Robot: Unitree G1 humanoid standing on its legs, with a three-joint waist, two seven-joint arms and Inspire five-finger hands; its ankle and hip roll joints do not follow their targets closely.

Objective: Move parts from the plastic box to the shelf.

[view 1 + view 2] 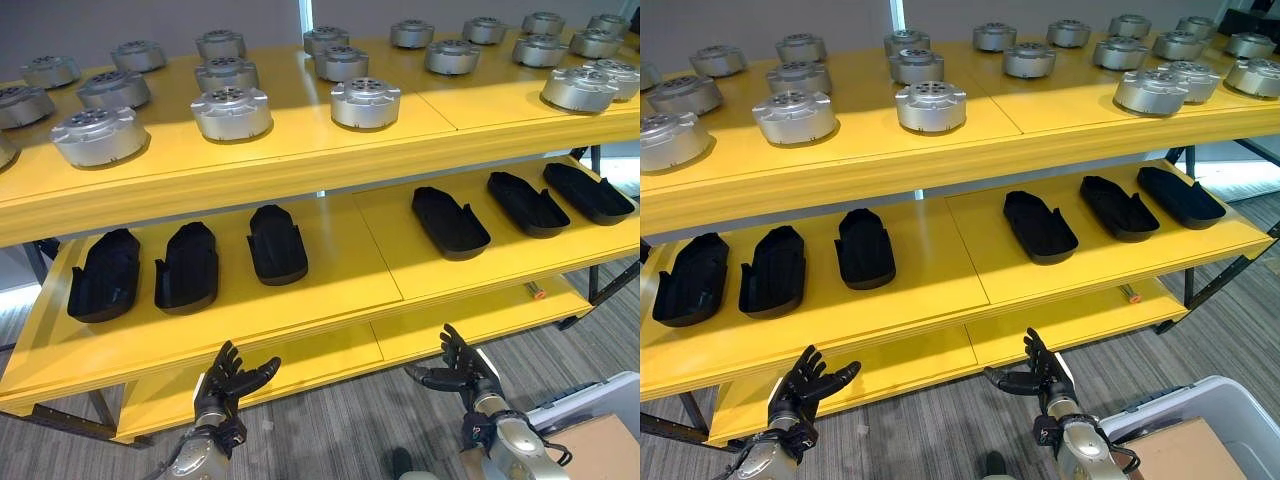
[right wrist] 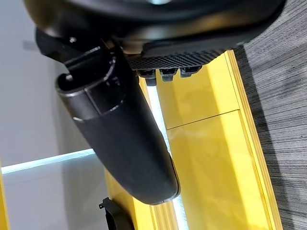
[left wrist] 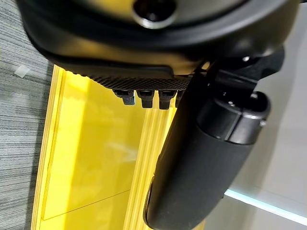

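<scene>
Fingers spread and loose on my left hand and right hand, both empty, hovering low in front of the yellow shelf. Round metal parts already line the top level, black flat parts sit on the middle one. White plastic box is by my right arm, contents hidden. Looks like mid-task, between loads; next grab comes from the box.

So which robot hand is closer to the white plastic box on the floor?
Right. The right hand hangs just beside the plastic box, up and left of its rim. The left hand is far across, below the shelf.
</scene>
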